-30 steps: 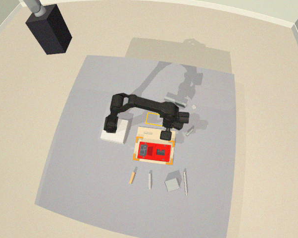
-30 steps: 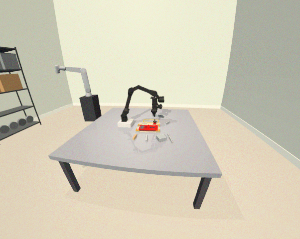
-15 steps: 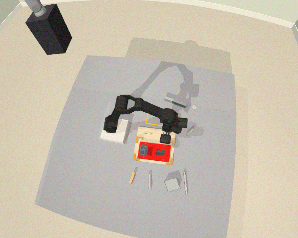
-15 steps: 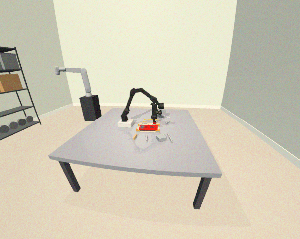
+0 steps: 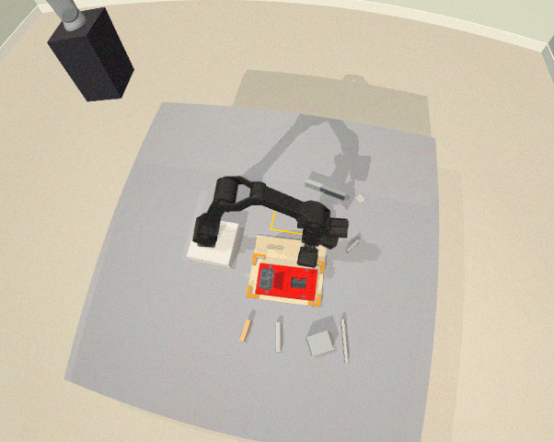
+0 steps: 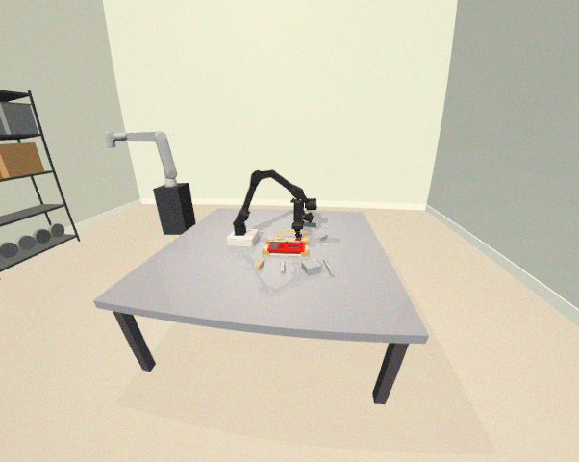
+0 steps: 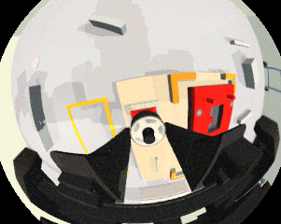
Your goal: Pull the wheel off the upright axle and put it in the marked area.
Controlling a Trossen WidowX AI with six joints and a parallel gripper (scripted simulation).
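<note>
The black parallel-jaw gripper (image 5: pixel 307 257) (image 6: pixel 298 235) (image 7: pixel 147 129) grips the black-and-white round wheel (image 7: pixel 136 135), which surrounds the dark upright axle (image 7: pixel 149 135) beside the yellow-outlined area (image 5: pixel 285 231) (image 6: pixel 278 234) (image 7: pixel 87 102).
</note>
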